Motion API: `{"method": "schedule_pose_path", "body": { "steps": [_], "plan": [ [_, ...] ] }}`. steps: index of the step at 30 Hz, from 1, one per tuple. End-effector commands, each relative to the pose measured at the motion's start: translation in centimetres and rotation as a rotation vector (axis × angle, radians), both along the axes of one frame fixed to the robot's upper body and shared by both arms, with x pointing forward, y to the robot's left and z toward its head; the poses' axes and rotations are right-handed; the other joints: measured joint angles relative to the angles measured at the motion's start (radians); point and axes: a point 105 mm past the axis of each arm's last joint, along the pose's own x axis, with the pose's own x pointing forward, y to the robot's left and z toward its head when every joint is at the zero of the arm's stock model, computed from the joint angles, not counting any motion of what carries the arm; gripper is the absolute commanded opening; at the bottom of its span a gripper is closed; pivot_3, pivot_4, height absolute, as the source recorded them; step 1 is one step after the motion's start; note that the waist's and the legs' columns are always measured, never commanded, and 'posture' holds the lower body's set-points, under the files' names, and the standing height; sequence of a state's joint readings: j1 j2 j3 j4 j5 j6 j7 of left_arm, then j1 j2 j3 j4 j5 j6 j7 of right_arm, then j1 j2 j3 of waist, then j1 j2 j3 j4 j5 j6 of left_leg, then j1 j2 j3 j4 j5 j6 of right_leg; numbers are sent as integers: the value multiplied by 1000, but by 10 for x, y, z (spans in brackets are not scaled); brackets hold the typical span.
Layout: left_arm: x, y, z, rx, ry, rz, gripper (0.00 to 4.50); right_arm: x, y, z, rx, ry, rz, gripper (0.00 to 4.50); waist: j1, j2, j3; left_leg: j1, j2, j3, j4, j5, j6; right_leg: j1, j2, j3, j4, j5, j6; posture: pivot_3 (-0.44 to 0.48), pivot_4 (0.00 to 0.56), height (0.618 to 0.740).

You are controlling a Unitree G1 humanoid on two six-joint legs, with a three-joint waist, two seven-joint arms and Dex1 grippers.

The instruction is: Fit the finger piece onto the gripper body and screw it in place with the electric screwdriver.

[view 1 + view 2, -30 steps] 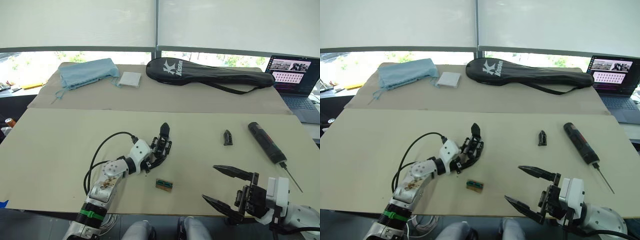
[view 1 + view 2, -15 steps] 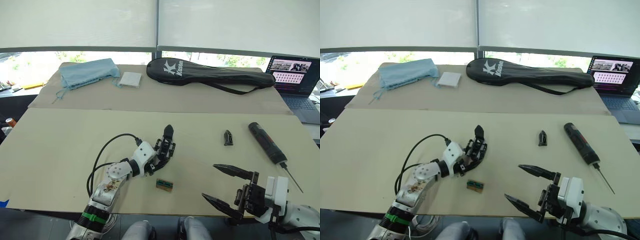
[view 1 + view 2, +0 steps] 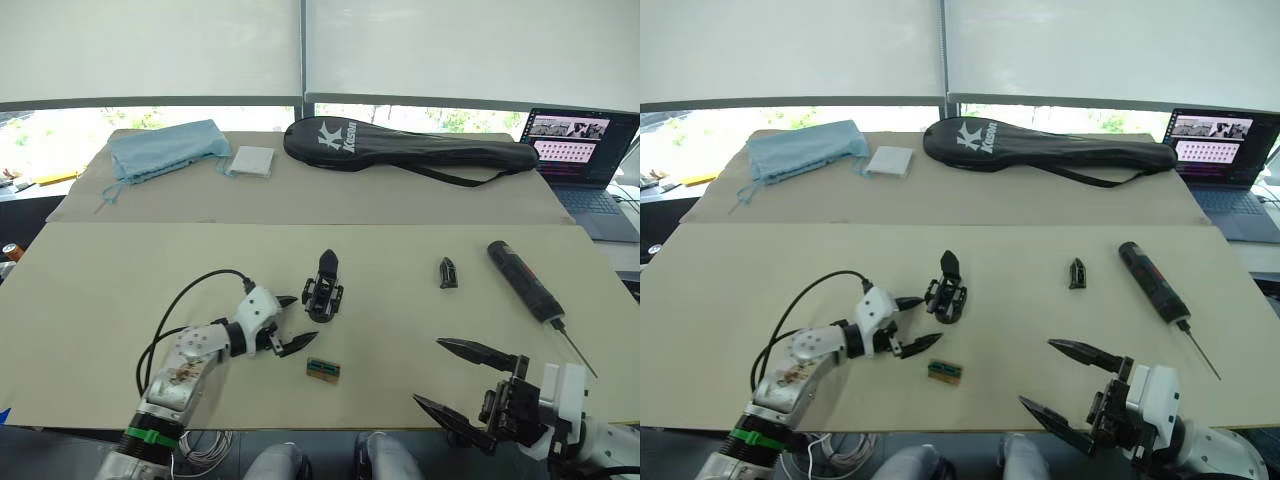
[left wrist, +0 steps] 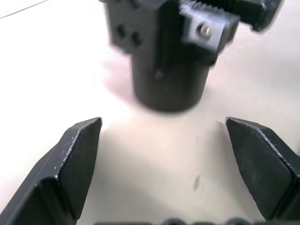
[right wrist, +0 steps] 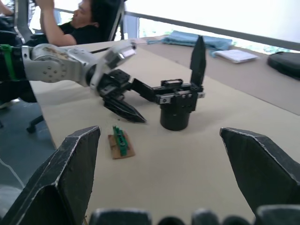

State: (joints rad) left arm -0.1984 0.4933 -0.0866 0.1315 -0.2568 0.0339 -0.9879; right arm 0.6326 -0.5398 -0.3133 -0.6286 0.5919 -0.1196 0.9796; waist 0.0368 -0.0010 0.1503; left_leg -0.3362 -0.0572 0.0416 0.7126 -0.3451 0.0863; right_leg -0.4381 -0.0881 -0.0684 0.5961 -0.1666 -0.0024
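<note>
The gripper body (image 3: 323,286) stands upright on its round base at the table's middle, one pointed black finger sticking up. My left gripper (image 3: 291,322) is open just left of it, its fingers apart from the body; in the left wrist view the gripper body (image 4: 164,61) stands just beyond the two spread tips. The finger piece (image 3: 447,272) lies alone to the right. Further right lies the electric screwdriver (image 3: 519,280), bit pointing toward the near edge. My right gripper (image 3: 430,374) hovers open and empty near the front edge, facing the gripper body (image 5: 180,101).
A small green-and-tan block (image 3: 322,369) lies near the left gripper. A black racket bag (image 3: 400,150), a blue cloth (image 3: 165,147) and a white pad (image 3: 250,160) lie on the far table. A laptop (image 3: 585,150) stands at the back right. A person (image 5: 79,26) sits to the left of the table.
My left gripper has let go of the gripper body, opened and drawn back left; the body now stands on the table. The right gripper stays open. The camera has shifted slightly.
</note>
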Motion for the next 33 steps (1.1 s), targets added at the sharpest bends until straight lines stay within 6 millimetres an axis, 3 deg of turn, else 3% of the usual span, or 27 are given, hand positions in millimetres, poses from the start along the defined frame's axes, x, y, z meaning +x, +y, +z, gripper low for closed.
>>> {"method": "schedule_pose_path", "body": {
  "steps": [1,7,9,11,13,16,23,33],
  "plan": [
    [-3,31,18,-130,-13,-54,4449,-9,-17,11,-36,-82,-103,4500,0,0,0,0,0,0,0,0,0,0,0,0,0,0,0,0,150,740],
    [6,50,63,-172,-105,-137,4449,-20,-43,-5,-42,74,-341,4500,9,-1,0,-1,-1,0,0,-4,-8,0,-1,-1,0,0,0,0,150,740],
    [7,53,86,-178,-130,-192,4449,-8,-65,-19,-98,193,-577,4500,4,-1,0,0,-1,0,0,-4,-8,1,-1,-1,0,0,0,0,150,740],
    [4,52,104,-195,-126,-234,4449,0,-67,-22,-90,276,-628,4500,-4,-1,0,0,-2,0,0,-4,-9,1,-1,0,0,0,0,0,150,740],
    [-1,49,109,-218,-78,-256,4449,5,-64,-22,-102,333,-616,4500,-22,-1,0,0,-1,0,0,-4,-10,0,0,0,1,0,0,0,150,740],
    [-8,43,117,-249,-59,-270,4449,22,-80,-23,-138,440,-682,4500,-31,0,0,1,-1,0,-1,-3,-12,1,1,0,0,-1,-1,0,150,740],
    [-22,20,127,-266,-101,-318,4449,94,-92,3,-188,672,-641,4500,-26,-1,2,0,0,0,0,-2,-13,1,1,0,-1,0,-2,0,150,740],
    [-28,10,126,-267,-122,-294,4449,180,-74,26,-274,819,-711,4500,-23,-2,3,-11,0,0,2,4,-1,-6,0,-2,-2,1,-3,0,150,740]
  ]
}}
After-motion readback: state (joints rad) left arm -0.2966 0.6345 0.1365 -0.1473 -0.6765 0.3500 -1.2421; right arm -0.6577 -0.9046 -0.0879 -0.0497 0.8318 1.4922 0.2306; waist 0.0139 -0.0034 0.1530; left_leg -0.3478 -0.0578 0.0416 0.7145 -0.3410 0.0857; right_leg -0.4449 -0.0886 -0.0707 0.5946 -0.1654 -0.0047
